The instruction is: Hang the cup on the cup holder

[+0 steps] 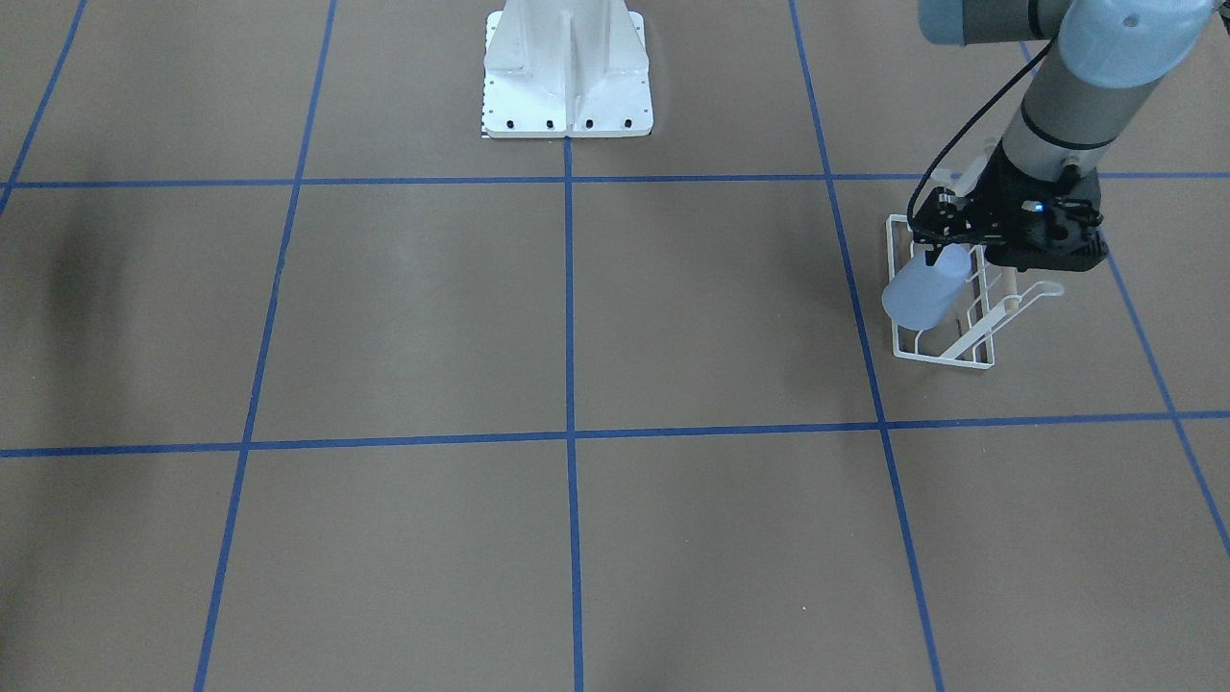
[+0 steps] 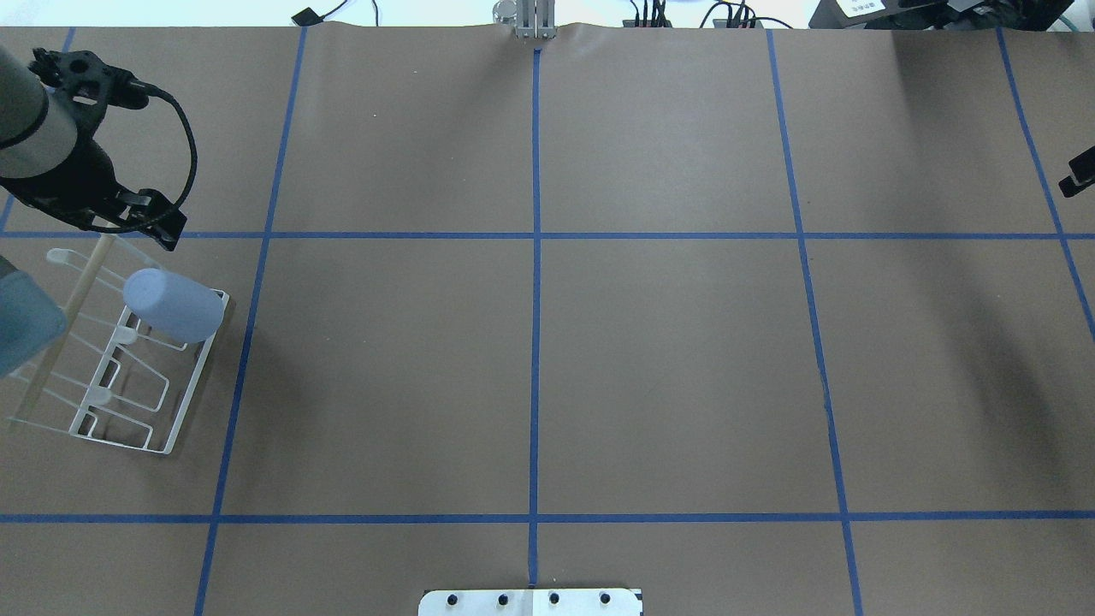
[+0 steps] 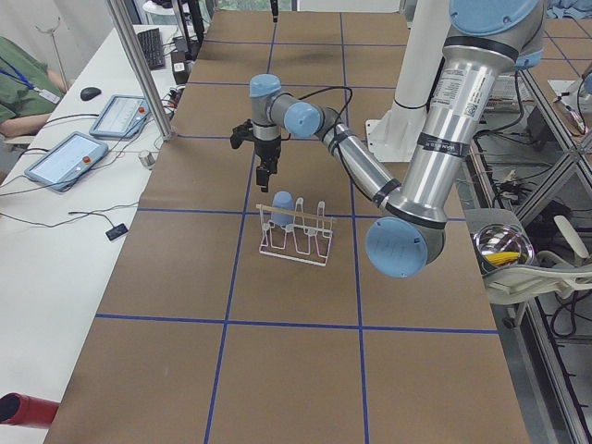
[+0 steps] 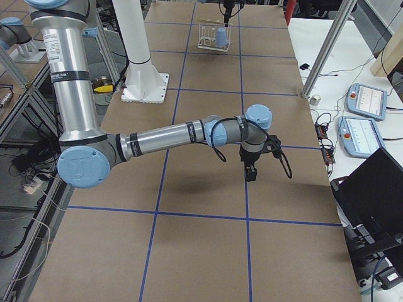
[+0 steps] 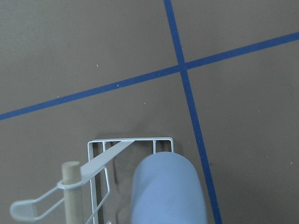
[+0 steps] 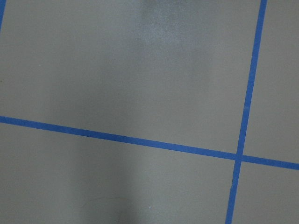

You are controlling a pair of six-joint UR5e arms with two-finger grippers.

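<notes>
Closest to the robot, the white pedestal (image 2: 530, 601) stands at the table (image 2: 667, 368) edge, and the cup holder (image 2: 186, 406) sits ahead of it, well over on the robot's left. Its base frame lies flat on the brown paper, so the angled prongs lean up and away from the frame. The nearer prongs are bare. The cup (image 2: 175, 304) sits at the far end of the rack, mouth down and tilted over the last prong with its closed base uppermost. That lean looks like the prong carrying it from inside, so I judge the hanging itself done. The wooden dowel (image 2: 73, 308) runs along the top of the rack beside the cup. Just beyond the cup, the left gripper (image 2: 154, 227) hangs above the rack's far end, apart from the cup. Its wrist camera shows no finger on the plastic, but whether the claw is spread or closed cannot be told. Far across the table, the right gripper (image 4: 252, 173) hovers over bare paper, out of the way, and its claw cannot be read either
</notes>
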